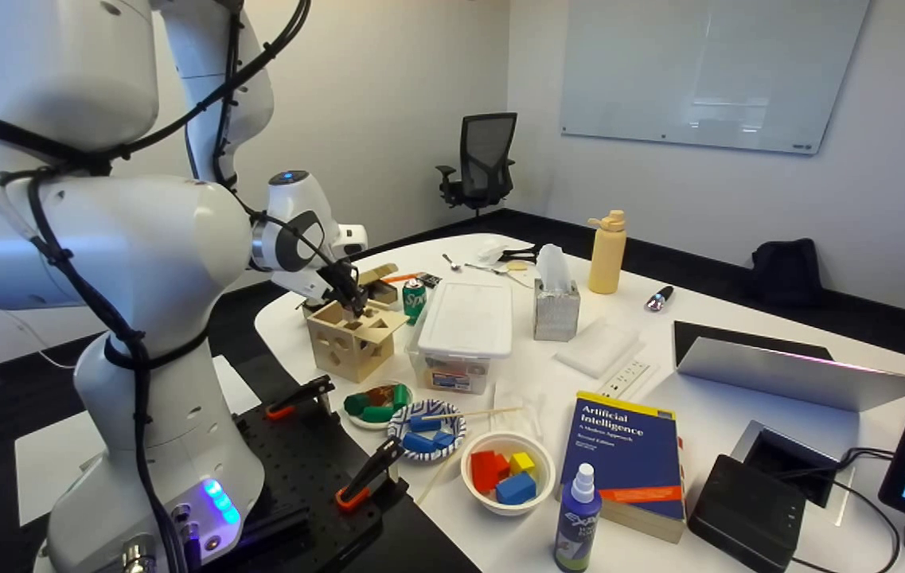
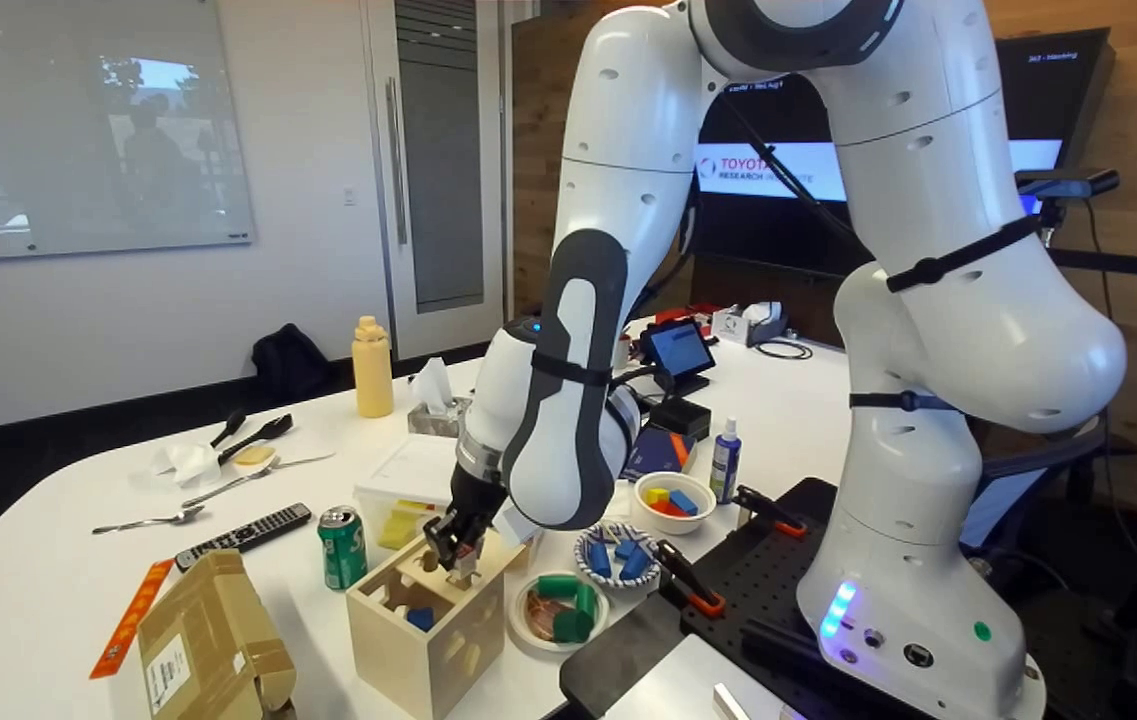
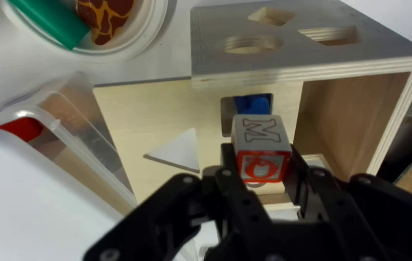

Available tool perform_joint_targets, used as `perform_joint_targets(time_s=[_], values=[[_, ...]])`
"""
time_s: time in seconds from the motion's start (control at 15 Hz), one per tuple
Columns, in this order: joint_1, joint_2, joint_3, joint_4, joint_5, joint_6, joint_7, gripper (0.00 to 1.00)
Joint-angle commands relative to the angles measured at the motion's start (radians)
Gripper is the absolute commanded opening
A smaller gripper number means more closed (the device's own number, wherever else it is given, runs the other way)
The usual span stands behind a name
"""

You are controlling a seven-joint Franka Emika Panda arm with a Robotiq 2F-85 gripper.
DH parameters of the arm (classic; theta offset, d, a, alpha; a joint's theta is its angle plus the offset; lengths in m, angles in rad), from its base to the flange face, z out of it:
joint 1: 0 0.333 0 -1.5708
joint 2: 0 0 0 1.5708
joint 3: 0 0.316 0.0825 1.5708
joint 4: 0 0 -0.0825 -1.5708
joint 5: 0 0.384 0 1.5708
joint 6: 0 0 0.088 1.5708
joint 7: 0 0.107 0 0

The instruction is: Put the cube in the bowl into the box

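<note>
1 cube (image 3: 262, 148) in hand (image 3: 261, 156), M (image 3: 261, 130) facing wrist view.

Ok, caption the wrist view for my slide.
Gripper holding the cube, M showing, over the jutting lid of the box, with one hole partly hidden behind the cube.

Blocks (image 1: 514, 487) in bowl (image 1: 497, 443), cube (image 3: 262, 145) over box (image 2: 393, 650)

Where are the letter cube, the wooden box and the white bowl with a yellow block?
Letter cube (image 3: 262, 146): in the wrist view, low on its M face.
Wooden box (image 2: 391, 652): in an exterior view, on its plain end wall.
White bowl (image 1: 502, 442): in an exterior view, on its bare inner wall.
</note>
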Motion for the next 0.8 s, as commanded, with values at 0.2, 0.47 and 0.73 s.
perform_joint_targets(time_s=[0.2, 0.47, 0.73], values=[[-0.029, 0.01, 0.035, 0.007, 0.017, 0.013, -0.085, 0.09], [-0.025, 0.026, 0.026, 0.011, 0.019, 0.019, -0.105, 0.09], [-0.024, 0.038, 0.026, 0.014, 0.018, 0.026, -0.115, 0.09]])
